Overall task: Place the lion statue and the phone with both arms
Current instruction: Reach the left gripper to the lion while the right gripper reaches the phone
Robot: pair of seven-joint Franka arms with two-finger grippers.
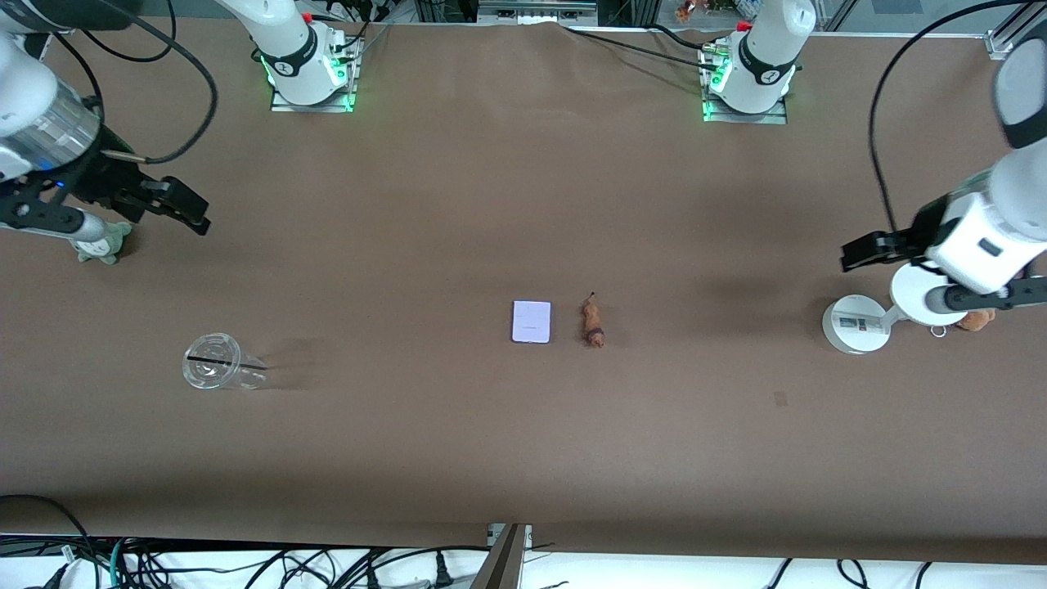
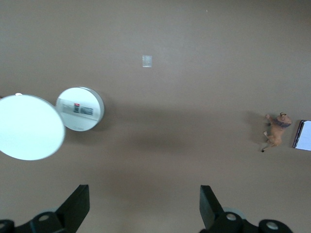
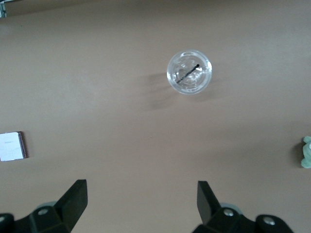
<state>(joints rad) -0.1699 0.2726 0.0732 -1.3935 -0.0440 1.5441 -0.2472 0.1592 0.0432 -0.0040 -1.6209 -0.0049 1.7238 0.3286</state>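
Observation:
The phone (image 1: 531, 321), a small pale lavender-white rectangle, lies flat at the table's middle. The lion statue (image 1: 592, 323), tiny and orange-brown, lies right beside it toward the left arm's end. My left gripper (image 1: 856, 251) hangs open and empty over the table by the white stand, well apart from both. Its wrist view shows its open gripper (image 2: 143, 194), the lion statue (image 2: 277, 131) and the phone's edge (image 2: 303, 135). My right gripper (image 1: 184, 209) hangs open and empty over the right arm's end. Its wrist view shows its open gripper (image 3: 141, 189) and the phone (image 3: 11, 146).
A white round-based stand (image 1: 855, 325) and a tan plush bear (image 1: 975, 319) sit at the left arm's end. A grey-green plush toy (image 1: 102, 244) and a clear plastic cup (image 1: 214, 362) standing upright are at the right arm's end.

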